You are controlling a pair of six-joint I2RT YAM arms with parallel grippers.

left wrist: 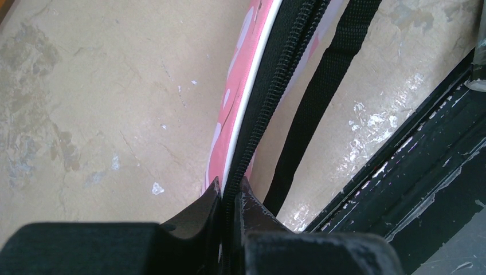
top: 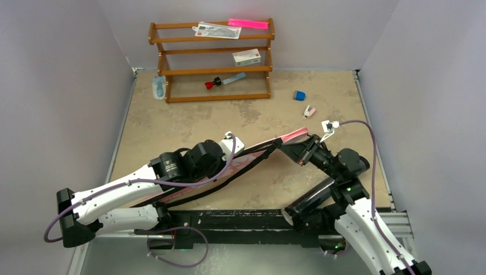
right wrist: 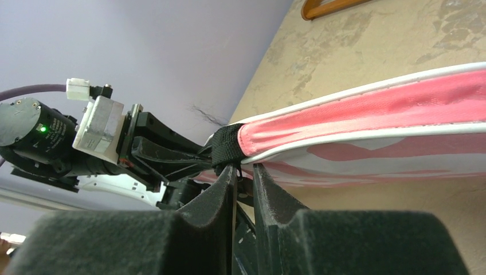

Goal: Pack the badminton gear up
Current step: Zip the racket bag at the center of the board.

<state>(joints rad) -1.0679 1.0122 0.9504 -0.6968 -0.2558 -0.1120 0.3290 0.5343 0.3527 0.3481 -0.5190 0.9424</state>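
Note:
The pink racket bag (top: 261, 152) is held slanted above the table, its black strap (top: 229, 180) trailing beside it. My left gripper (top: 232, 143) is shut on the bag's black zipper edge (left wrist: 269, 86), held tight between the jaws in the left wrist view. My right gripper (top: 293, 150) is at the bag's far end (right wrist: 367, 114), just under a black webbing tab (right wrist: 226, 146). Its jaws stand a narrow gap apart, and a small dark pull hangs at the fingertips (right wrist: 229, 177). A long black tube (top: 309, 200) lies under the right arm.
A wooden rack (top: 212, 60) at the back holds a white box (top: 246, 57), a red-capped blue tool (top: 224, 81) and a pink strip (top: 248, 23). A small blue block (top: 299, 95) and a small pink-white item (top: 309, 111) lie nearby. A black rail (top: 240, 220) runs along the near edge.

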